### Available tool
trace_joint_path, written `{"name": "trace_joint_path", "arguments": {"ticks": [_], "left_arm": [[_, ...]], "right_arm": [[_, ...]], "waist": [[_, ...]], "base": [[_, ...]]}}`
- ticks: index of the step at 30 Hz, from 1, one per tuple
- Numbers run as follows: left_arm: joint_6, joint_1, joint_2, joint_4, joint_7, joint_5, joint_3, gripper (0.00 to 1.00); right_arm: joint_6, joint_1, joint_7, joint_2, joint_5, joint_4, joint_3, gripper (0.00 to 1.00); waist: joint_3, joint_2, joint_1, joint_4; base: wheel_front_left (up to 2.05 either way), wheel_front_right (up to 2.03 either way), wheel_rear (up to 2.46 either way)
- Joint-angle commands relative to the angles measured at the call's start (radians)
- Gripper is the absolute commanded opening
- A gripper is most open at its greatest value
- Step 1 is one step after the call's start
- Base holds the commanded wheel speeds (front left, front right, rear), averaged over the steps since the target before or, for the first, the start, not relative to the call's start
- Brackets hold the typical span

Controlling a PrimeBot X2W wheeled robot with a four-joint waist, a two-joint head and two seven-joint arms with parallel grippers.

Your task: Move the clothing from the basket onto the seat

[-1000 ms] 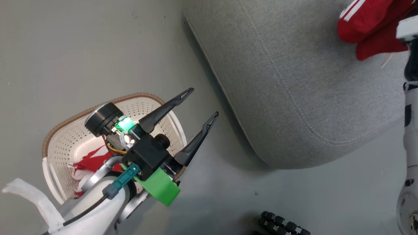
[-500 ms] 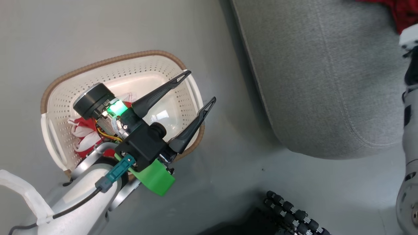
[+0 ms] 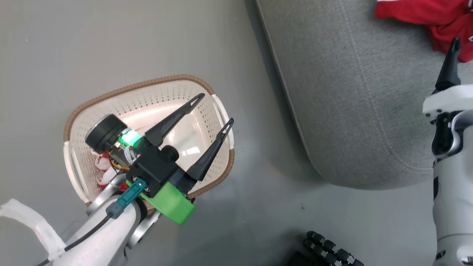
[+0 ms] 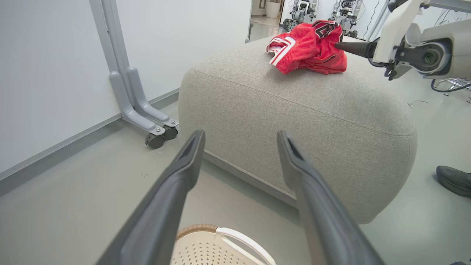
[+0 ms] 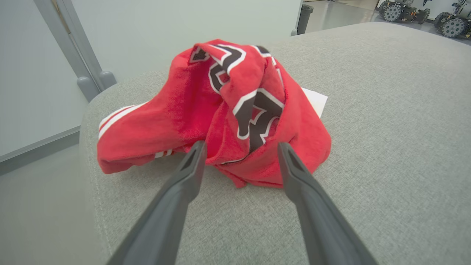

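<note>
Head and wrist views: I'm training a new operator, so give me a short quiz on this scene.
1. True or false: the garment lies on the seat.
2. The right gripper is: A) shut on the garment, B) open, C) shut, empty.
3. What holds the other red cloth?
Key: 1 true; 2 B; 3 the basket.

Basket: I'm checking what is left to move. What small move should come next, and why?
Probably lower the left gripper into the basket toward the red-and-white clothing bunched at one end, partly hidden by the arm. That gripper hangs open above the basket, holding nothing, while one red garment already lies on the seat, with the right gripper open, not gripping it.
</note>
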Motion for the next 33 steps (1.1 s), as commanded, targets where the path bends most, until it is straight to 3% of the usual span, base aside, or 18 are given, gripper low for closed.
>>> {"name": "trace_joint_path", "arguments": {"ticks": [1,12,19,26,33], "left_arm": [[0.011,0.024,-0.003,0.013,-0.012,-0.011,0.006,1.00],[0.109,0.147,-0.057,0.101,-0.107,-0.110,0.084,1.00],[0.160,0.212,-0.064,0.141,-0.140,-0.142,0.155,1.00],[0.183,0.263,-0.088,0.182,-0.147,-0.160,0.252,1.00],[0.171,0.363,-0.119,0.186,-0.147,-0.146,0.407,1.00]], "right_arm": [[0.000,0.036,-0.003,0.005,-0.009,-0.028,0.010,1.00],[0.000,0.238,-0.003,0.054,-0.055,-0.251,0.153,1.00],[0.000,0.344,-0.002,0.075,-0.053,-0.366,0.243,1.00],[0.000,0.440,0.033,0.077,-0.035,-0.435,0.317,1.00],[0.000,0.514,0.067,0.077,-0.015,-0.495,0.373,1.00]], "waist": [[-0.089,-0.0001,-0.0001,-0.011],[-0.271,-0.0001,-0.0001,0.050],[-0.342,-0.0001,-0.0001,0.144],[-0.401,-0.0001,-0.0001,0.241],[-0.463,-0.0001,-0.0001,0.294]], "base": [[0.00,0.00,0.00],[0.00,0.00,0.00],[0.00,0.00,0.00],[0.00,0.00,0.00],[0.00,0.00,0.00]]}}
